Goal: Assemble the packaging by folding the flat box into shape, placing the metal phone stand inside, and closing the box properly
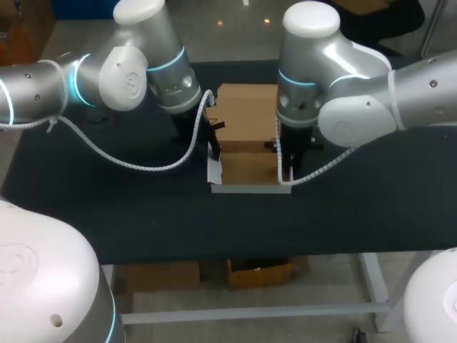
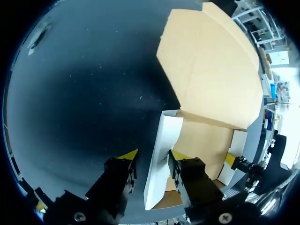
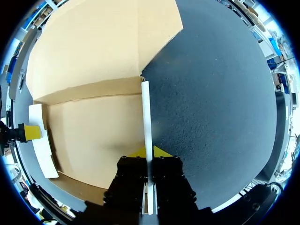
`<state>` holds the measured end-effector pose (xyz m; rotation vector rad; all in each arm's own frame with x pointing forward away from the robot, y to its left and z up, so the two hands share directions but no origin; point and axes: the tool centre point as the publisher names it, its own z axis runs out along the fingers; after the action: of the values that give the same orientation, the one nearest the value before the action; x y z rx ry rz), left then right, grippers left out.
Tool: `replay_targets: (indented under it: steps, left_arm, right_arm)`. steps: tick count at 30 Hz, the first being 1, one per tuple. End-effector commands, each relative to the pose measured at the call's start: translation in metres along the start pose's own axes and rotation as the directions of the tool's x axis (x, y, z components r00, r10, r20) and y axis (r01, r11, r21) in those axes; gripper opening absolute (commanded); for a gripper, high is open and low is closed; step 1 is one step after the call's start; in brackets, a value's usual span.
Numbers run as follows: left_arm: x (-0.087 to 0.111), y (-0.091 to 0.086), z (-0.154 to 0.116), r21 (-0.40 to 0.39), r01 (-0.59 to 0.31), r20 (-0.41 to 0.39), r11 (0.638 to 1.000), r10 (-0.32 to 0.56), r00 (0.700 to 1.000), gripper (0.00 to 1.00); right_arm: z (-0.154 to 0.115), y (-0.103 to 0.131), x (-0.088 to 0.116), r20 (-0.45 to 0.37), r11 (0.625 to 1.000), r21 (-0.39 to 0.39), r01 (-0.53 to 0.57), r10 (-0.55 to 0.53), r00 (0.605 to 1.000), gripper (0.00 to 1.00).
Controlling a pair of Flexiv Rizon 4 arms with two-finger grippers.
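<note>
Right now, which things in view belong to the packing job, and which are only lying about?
Belong to the job:
- cardboard box, half folded, lid open
- left gripper, open around the box's left wall
- right gripper, shut on the box's right wall

Only there:
- black table, which bears the box
</note>
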<state>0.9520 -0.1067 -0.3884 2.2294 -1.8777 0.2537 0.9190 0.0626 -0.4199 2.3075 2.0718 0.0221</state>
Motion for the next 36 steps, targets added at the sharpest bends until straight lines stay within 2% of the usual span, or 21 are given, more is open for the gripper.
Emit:
replay_targets:
  steps: [1,4,11,16,36]
  left_arm:
    - [-0.007,-0.008,-0.002,-0.047,-0.004,-0.069,0.999,0.001,0.998,0.39]
    - [-0.008,-0.008,-0.006,-0.079,-0.013,-0.127,0.997,0.003,0.992,0.39]
    - [-0.007,-0.002,-0.015,-0.080,-0.029,-0.166,0.996,0.015,0.986,0.40]
    - [-0.009,0.001,-0.019,-0.120,-0.038,-0.229,0.992,0.009,0.973,0.41]
    - [0.007,0.017,-0.018,-0.126,-0.069,-0.220,0.990,0.040,0.975,0.41]
  right_arm:
    - [0.000,0.001,-0.003,0.003,1.000,0.004,-0.001,0.001,1.000,0.00]
    - [0.000,0.001,-0.003,0.003,1.000,0.004,-0.001,0.001,1.000,0.00]
    - [0.000,0.001,-0.003,0.003,1.000,0.004,-0.001,0.001,1.000,0.00]
    - [0.000,0.001,-0.003,0.003,1.000,0.004,-0.001,0.001,1.000,0.00]
    - [0.000,0.001,-0.003,0.003,1.000,0.004,-0.001,0.001,1.000,0.00]
